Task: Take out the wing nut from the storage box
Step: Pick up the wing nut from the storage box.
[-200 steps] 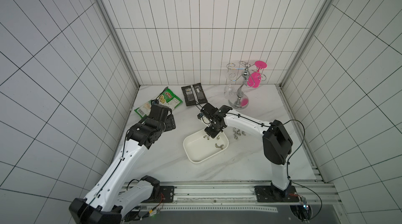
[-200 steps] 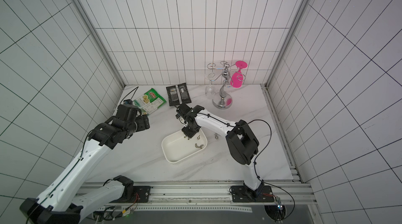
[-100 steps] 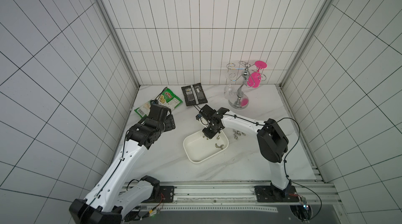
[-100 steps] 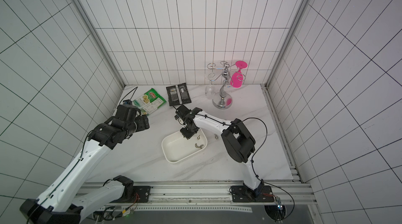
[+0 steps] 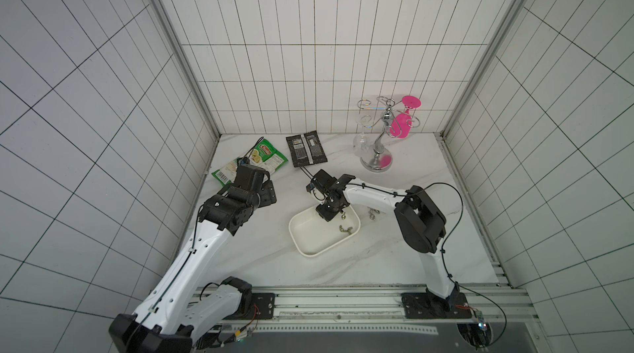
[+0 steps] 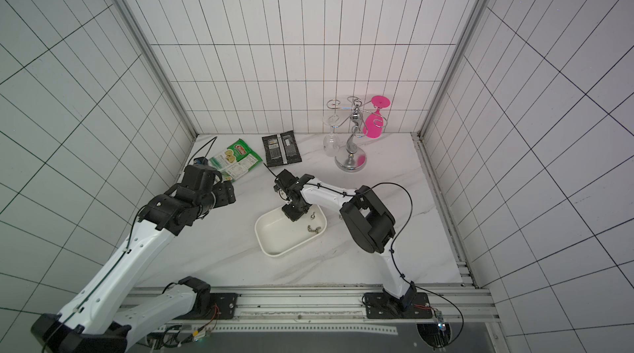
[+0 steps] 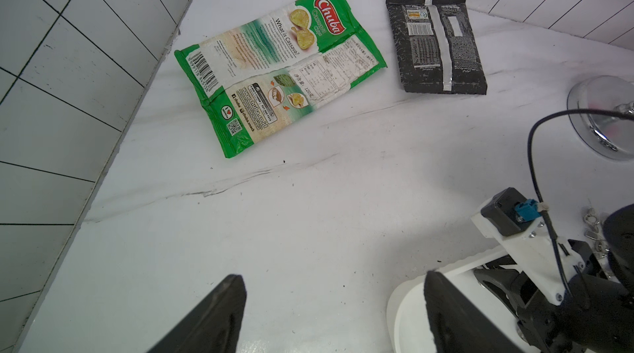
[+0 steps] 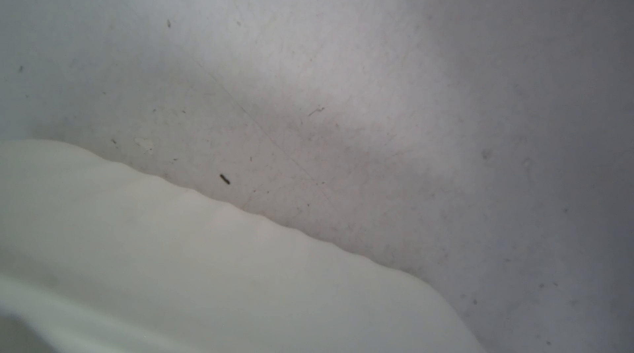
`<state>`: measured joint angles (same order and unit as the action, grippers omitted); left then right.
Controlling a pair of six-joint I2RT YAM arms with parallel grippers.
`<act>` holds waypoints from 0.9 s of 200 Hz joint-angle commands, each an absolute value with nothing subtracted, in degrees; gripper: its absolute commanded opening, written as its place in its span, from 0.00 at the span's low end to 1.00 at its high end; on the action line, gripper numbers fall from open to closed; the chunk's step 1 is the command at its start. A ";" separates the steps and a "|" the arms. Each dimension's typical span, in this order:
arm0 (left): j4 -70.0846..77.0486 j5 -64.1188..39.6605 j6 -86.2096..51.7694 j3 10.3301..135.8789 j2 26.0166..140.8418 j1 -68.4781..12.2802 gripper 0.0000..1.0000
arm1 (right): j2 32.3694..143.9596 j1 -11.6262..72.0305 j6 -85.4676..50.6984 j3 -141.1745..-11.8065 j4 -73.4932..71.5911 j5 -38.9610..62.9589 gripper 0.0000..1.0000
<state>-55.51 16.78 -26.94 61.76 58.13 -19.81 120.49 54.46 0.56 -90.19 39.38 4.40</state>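
The white storage box (image 5: 314,243) (image 6: 276,236) lies mid-table; its rim also shows in the left wrist view (image 7: 398,303) and the right wrist view (image 8: 206,265). One metal wing nut (image 5: 345,229) (image 6: 316,229) lies on the box floor near the right wall. A second small wing nut (image 5: 342,216) (image 6: 311,216) lies beside my right gripper (image 5: 328,218) (image 6: 292,214). That gripper points down into the box's far end, its fingertips hidden. My left gripper (image 7: 334,299) (image 5: 265,193) hovers open and empty left of the box.
Several loose wing nuts (image 5: 373,213) (image 7: 591,226) lie on the table right of the box. At the back lie a green chips packet (image 5: 262,159) and a black packet (image 5: 306,149). A chrome glass rack (image 5: 377,159) holds a pink glass (image 5: 401,125).
My right gripper has shifted slightly left and lower at the box's far end. The left arm has not moved.
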 commanded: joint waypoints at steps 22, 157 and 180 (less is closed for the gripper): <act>-55.28 16.61 -26.43 61.87 57.39 -19.60 0.85 | 121.31 54.93 0.18 -89.34 38.85 3.56 0.15; -54.58 15.54 -26.60 62.73 58.51 -19.68 0.85 | 92.82 48.52 -5.50 -72.69 37.63 1.63 0.07; -54.19 15.31 -26.47 62.84 58.95 -19.69 0.85 | 87.93 43.37 -8.82 -66.45 36.76 0.00 0.07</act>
<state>-55.40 16.03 -26.96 61.76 58.43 -19.81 90.85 48.29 -4.23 -71.96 36.60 2.94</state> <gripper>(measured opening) 0.851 0.114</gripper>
